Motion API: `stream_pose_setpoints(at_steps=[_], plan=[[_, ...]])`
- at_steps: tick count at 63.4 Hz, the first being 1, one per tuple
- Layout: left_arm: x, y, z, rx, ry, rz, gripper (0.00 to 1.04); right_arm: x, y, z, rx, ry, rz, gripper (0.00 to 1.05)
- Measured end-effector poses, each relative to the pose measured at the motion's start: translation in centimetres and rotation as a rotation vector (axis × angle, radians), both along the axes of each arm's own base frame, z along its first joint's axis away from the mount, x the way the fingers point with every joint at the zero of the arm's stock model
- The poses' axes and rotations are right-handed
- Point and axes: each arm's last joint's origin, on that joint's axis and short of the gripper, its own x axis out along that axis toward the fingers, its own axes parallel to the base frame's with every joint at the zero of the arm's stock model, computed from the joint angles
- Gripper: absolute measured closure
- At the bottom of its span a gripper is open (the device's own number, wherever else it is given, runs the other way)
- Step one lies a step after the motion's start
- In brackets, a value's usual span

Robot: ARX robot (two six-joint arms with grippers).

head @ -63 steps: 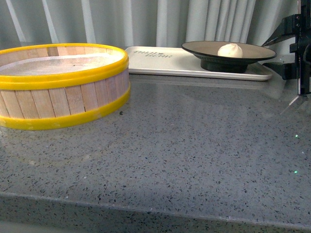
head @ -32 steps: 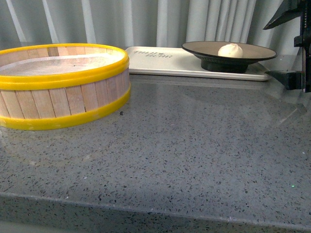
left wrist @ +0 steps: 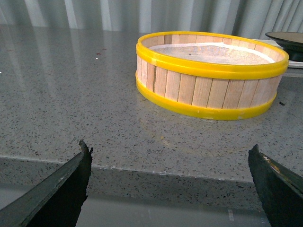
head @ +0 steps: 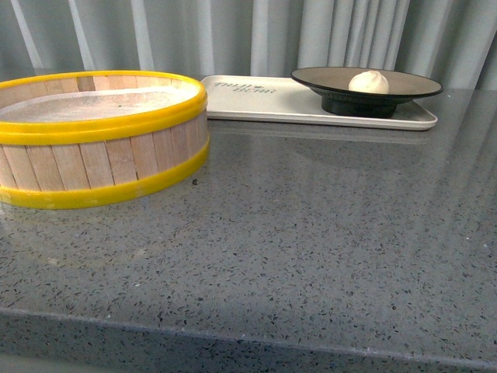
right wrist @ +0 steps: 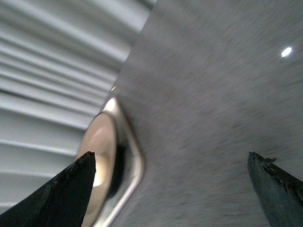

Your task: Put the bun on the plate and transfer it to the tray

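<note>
Front view, bun [head: 368, 81] on plate [head: 411, 82], on tray [head: 264, 99]

Steamer basket [head: 99, 136], grey countertop [head: 311, 233], perhaps curtains [head: 233, 35]

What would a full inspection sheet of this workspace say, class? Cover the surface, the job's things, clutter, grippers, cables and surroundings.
Surface: grey speckled counter, glossy.
Job's things: bun sits on the plate; plate stands on the tray, at its right end in the front view.
Clutter: yellow-rimmed wooden steamer basket, no bun seen inside.
Grippers: left gripper open, holding nothing; right gripper open, holding nothing; neither shows in the front view.
Cables: nothing seen.
Surroundings: pale pleated curtain behind the counter.
</note>
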Motion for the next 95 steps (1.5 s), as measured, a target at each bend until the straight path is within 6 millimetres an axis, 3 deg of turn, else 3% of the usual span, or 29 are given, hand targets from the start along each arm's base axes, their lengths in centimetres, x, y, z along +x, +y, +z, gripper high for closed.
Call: stream_pose_setpoints(at_steps=[6, 15, 25, 35, 46, 72, 95], plan=[[0.0, 0.0, 0.0, 0.0, 0.0, 0.0, 0.07, -4.5, -0.1, -0.3, -0.201, 0.007, -0.089, 0.09], [0.0, 0.0, 0.0, 0.0, 0.0, 0.001, 0.07, -8.2, -0.2, -1.3, -0.467, -0.005, -0.049, 0.11], [0.0, 0.0, 0.0, 0.0, 0.0, 0.0, 0.07, -12.2, 0.7, -5.1, -0.861, -0.169, 0.301, 0.39], [0.0, 0.0, 0.0, 0.0, 0.0, 0.0, 0.07, -14.5, 1.5, -7.4, -0.963, -0.156, 0.324, 0.64], [0.0, 0.0, 0.0, 0.0, 0.0, 0.0, 0.07, -16.0, 3.1, -8.9, -0.997, -0.149, 0.317, 1.03], [0.0, 0.0, 0.0, 0.0, 0.0, 0.0, 0.07, -17.5, 5.9, -10.3, -1.012, -0.169, 0.321, 1.03], [0.0, 0.0, 0.0, 0.0, 0.0, 0.0, 0.07, -18.5, 6.0, -10.5, -1.009, -0.157, 0.325, 1.03]])
